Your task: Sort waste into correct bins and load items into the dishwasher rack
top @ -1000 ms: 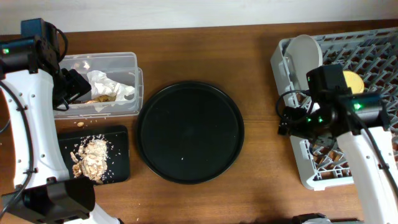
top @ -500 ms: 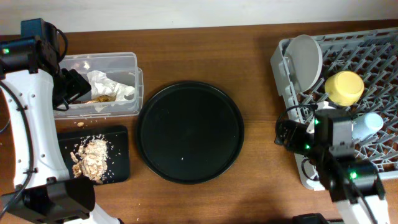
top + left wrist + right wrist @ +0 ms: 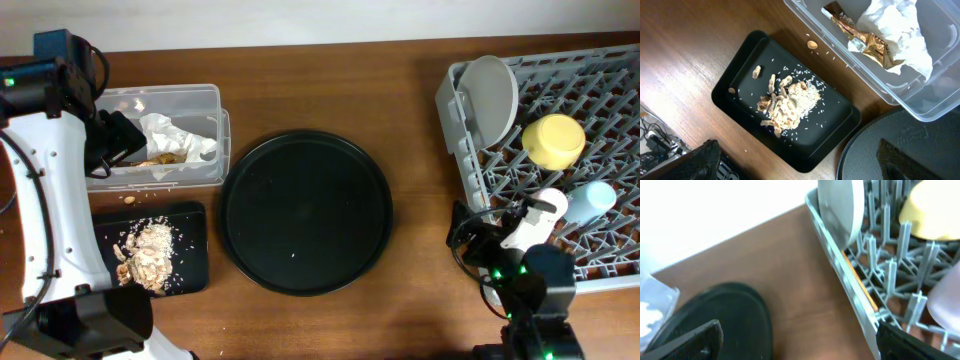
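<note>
Right arm (image 3: 530, 275) withdrew; yellow bowl (image 3: 554, 140) sits bottom-up in rack (image 3: 455, 140).

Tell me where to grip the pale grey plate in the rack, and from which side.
Probably its upper rim, coming down from above. The pale grey plate stands nearly on edge against the wall of the dishwasher rack, so both faces are exposed at the top; the rack crowds its lower part.

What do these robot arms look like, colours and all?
The left arm has glossy white links between chunky black joints and a small green light. The right arm shows black housing, green lights too, and thin looping black cables. Both end in two dark, matte fingers.
</note>
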